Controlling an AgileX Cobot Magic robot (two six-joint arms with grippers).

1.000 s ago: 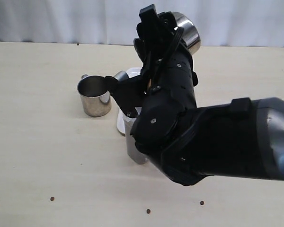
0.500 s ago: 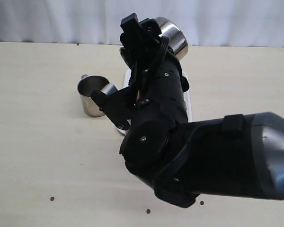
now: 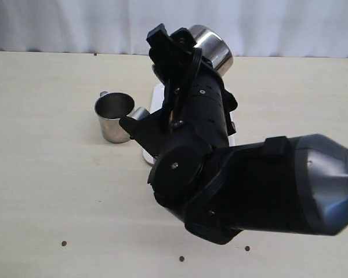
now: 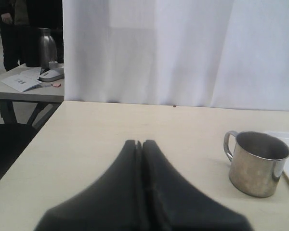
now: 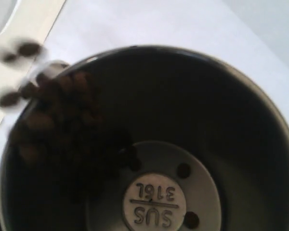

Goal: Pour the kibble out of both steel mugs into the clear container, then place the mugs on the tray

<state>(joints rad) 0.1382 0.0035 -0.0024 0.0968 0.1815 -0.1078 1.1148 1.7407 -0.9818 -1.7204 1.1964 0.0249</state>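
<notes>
My right gripper is shut on a steel mug, held high and tipped over above the white tray. The right wrist view looks straight into this mug. Brown kibble is piled against its lower wall, and a few blurred pellets are spilling past the rim. The second steel mug stands upright on the table left of the tray and looks empty. My left gripper is shut on nothing, a short way from that mug. The right arm hides the clear container.
The bulky black right arm fills the middle and right of the exterior view. Loose pellets lie scattered near the table's front edge. A white curtain hangs behind the table. A side table with papers stands beyond the table's edge.
The right arm swung left with the tilted mug, then held almost still. The frosted container seen under the arm one second ago is now covered.
</notes>
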